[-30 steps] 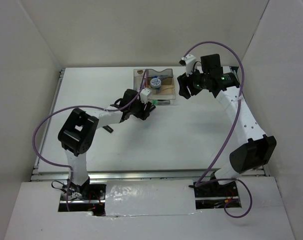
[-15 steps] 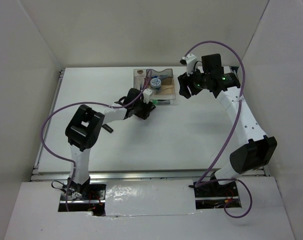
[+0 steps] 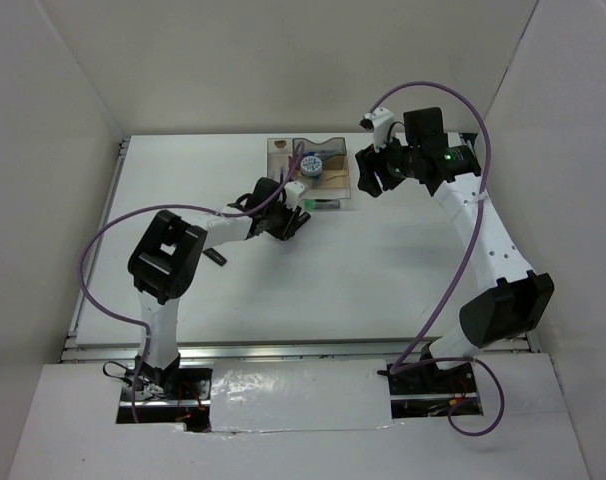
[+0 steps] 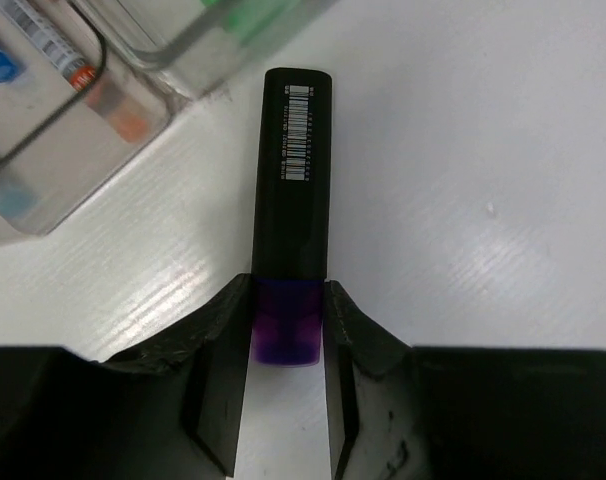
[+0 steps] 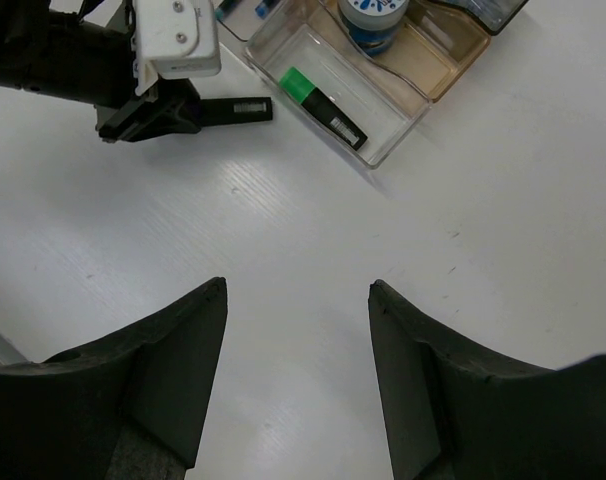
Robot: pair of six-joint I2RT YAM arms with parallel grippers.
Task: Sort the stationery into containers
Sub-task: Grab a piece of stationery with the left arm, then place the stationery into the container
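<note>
A purple highlighter [image 4: 293, 210] with a black barrel and purple end lies flat on the table, pointing at the organiser's near corner. My left gripper [image 4: 288, 300] is shut on its purple end; it also shows in the top view [image 3: 291, 222] and the right wrist view [image 5: 183, 112]. The smoky-brown organiser [image 3: 283, 145] holds a green highlighter [image 5: 318, 100], a round blue-white tub [image 5: 375, 15] and pens [image 4: 43, 40]. My right gripper [image 5: 298, 290] is open and empty, high above the table to the right of the organiser [image 5: 383, 150].
A small dark item [image 3: 215, 257] lies on the table under my left forearm. The white walls of the enclosure surround the table. The left arm's purple cable loops over the left half of the table.
My left arm's elbow has swung a little right and away from me, and the gripper has come down a little beside the organiser. The right arm has barely moved.
</note>
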